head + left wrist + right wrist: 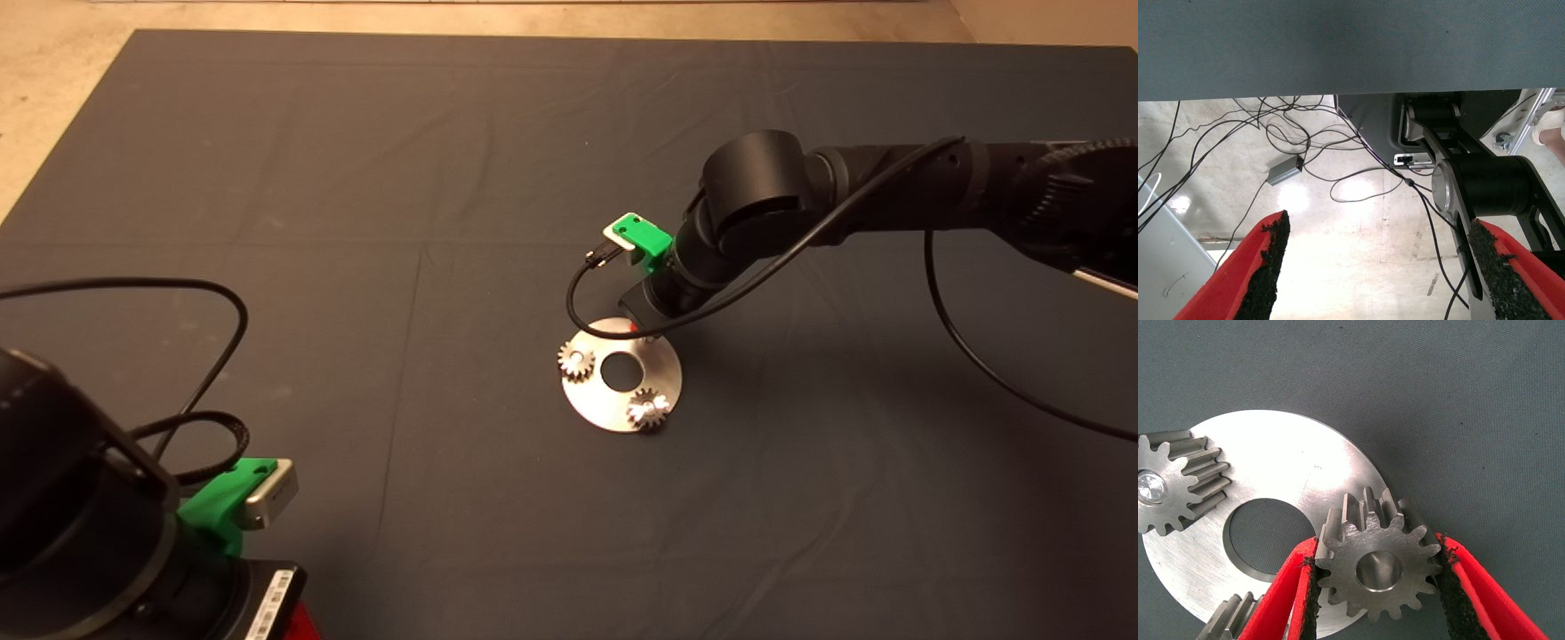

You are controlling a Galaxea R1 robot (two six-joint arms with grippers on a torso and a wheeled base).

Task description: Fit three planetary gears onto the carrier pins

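The round silver disc (594,400) with a large centre hole lies mid-mat. Two planetary gears sit on its carrier pins, one at the left rim (576,361) and one at the near rim (647,409). My right gripper (642,331) stands over the disc's far edge; its fingers are mostly hidden under the wrist there. In the right wrist view the gripper (1378,550) is shut on the third gear (1378,570), held at the edge of the disc (1285,467). A seated gear (1171,490) shows a shiny pin tip (1150,487) in its centre. The held gear does not sit on its pin.
My left gripper (1379,223) is parked open at the mat's lower left corner (240,502); its wrist view looks past the mat's edge at the floor, with cables (1298,143) and a robot base (1485,187). A black cable (587,293) loops from the right wrist above the disc.
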